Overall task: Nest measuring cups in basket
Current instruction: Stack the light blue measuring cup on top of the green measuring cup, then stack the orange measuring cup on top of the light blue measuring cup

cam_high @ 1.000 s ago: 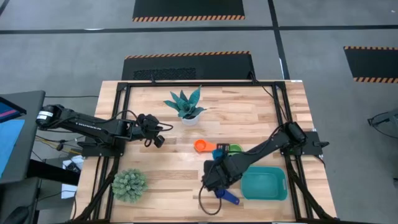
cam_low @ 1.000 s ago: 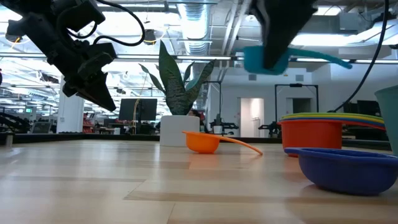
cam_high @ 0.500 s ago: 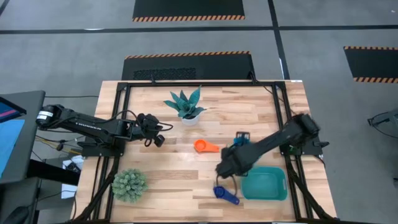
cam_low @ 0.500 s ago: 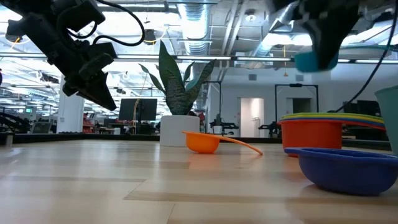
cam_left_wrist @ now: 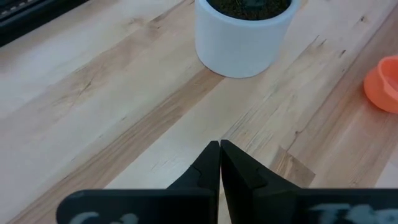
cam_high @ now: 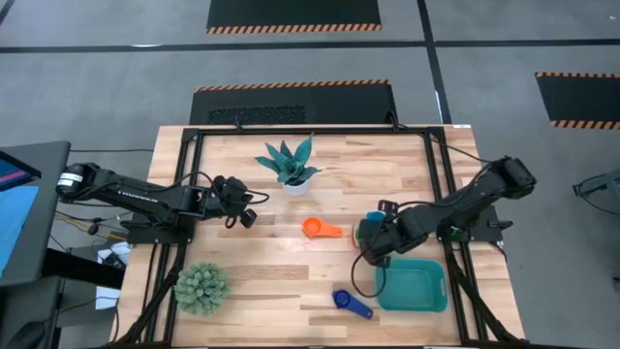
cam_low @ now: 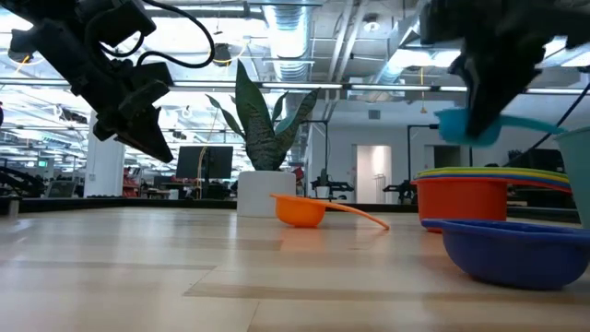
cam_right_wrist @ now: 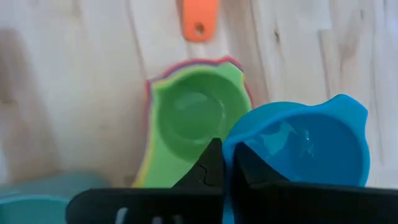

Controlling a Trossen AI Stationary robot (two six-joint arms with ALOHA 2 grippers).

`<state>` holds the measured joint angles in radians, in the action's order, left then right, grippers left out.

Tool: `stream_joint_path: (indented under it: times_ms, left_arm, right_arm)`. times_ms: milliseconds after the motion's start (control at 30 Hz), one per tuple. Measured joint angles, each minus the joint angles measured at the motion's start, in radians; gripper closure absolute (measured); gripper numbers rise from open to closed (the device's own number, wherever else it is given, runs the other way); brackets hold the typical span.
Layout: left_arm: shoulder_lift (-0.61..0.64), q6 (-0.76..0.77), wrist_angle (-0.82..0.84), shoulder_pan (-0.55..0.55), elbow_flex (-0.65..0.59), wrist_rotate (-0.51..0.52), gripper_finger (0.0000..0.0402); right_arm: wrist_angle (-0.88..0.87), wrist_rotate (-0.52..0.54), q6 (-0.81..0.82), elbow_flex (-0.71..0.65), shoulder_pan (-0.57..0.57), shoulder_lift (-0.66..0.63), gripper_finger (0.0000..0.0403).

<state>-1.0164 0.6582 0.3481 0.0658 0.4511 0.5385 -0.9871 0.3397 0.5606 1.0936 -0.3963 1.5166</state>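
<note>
Right gripper [cam_right_wrist: 219, 163]: clamped on the light blue cup [cam_right_wrist: 298, 146], held in the air above the nested stack [cam_right_wrist: 193, 118] | stack: beside the basket [cam_high: 412, 288], outside it | dark blue cup [cam_high: 351, 303]: left of basket | orange cup [cam_high: 320, 229]: left of stack | left gripper [cam_left_wrist: 219, 163]: pressed closed, near the white pot [cam_left_wrist: 244, 34].

The left gripper [cam_left_wrist: 219, 163] hangs well above the pale wooden table [cam_left_wrist: 106, 118], its two dark fingers [cam_left_wrist: 205, 171] pressed flat together with nothing between them. Straight ahead of the tips, a little way off, stands a white plant pot [cam_left_wrist: 244, 34] filled with dark soil. Off to one side, an orange measuring cup [cam_left_wrist: 384, 84] pokes in at the picture's edge, resting on the wood.
</note>
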Motion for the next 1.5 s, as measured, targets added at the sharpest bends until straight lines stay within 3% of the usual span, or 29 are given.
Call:
stream_joint_path:
  times_ms: [167, 333, 933, 1233, 1500]
  left_arm:
    - [0.000, 0.000, 0.000, 0.000, 0.000, -0.003, 0.0401]
    - [0.000, 0.001, 0.004, 0.000, 0.000, -0.007, 0.0401]
    - [0.000, 0.000, 0.006, 0.000, 0.000, -0.008, 0.0401]
    - [0.000, 0.000, 0.006, 0.000, 0.000, -0.008, 0.0401]
    - [0.000, 0.000, 0.005, 0.000, 0.000, -0.008, 0.0401]
  right_arm:
    - [0.091, -0.004, -0.069, -0.005, 0.014, 0.057, 0.0388]
    - [0.132, -0.085, -0.069, -0.002, 0.035, 0.080, 0.0383]
    - [0.173, -0.126, 0.070, -0.003, 0.040, 0.079, 0.0309]
    - [0.173, -0.157, 0.094, -0.003, 0.041, 0.079, 0.0244]
    - [0.280, -0.141, -0.052, 0.050, 0.106, 0.079, 0.0216]
